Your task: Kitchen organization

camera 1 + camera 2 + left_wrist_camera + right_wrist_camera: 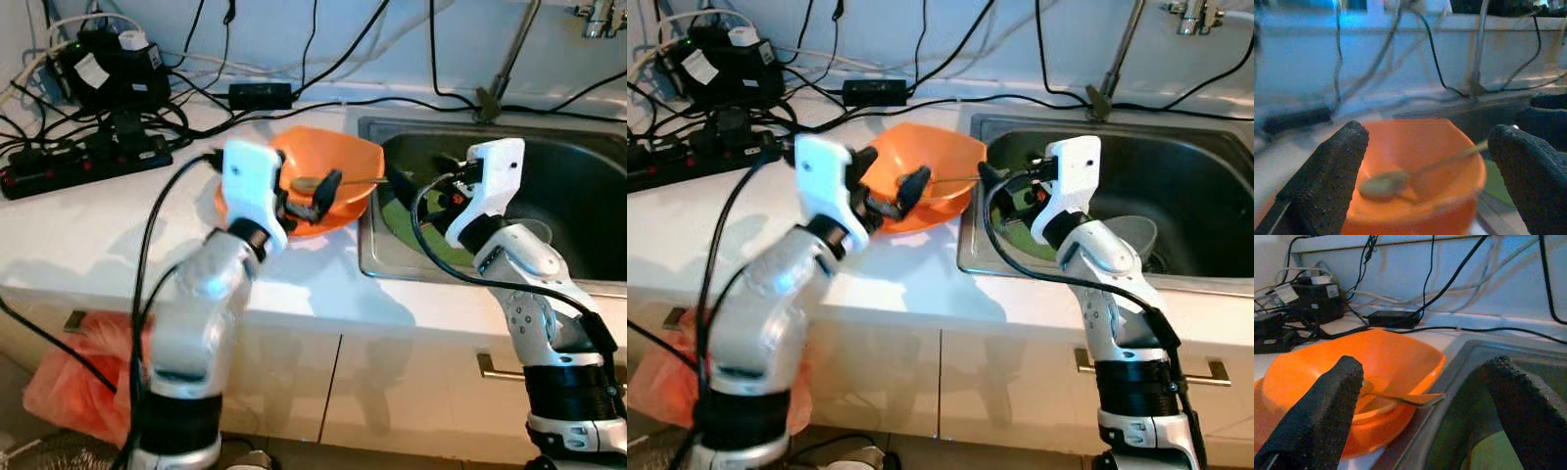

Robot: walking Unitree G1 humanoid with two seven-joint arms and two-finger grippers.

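The left wrist view is blurred, smearing the spoon [1400, 178] in the orange bowl [1415, 147]. The right arm hides part of the green plate [431, 240] in the sink [588, 186], and the faucet [598, 15] above is cut off.

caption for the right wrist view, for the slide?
Open right gripper approaches the handle of a metal spoon resting in an orange plastic bowl beside the steel sink.

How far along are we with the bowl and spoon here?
Early. Nothing looks put away: the orange bowl sits on the counter by the sink, the spoon lying in it. In hand: both grippers are open, the left gripper at the bowl, the right gripper near the spoon handle. Left: grasp and move them.
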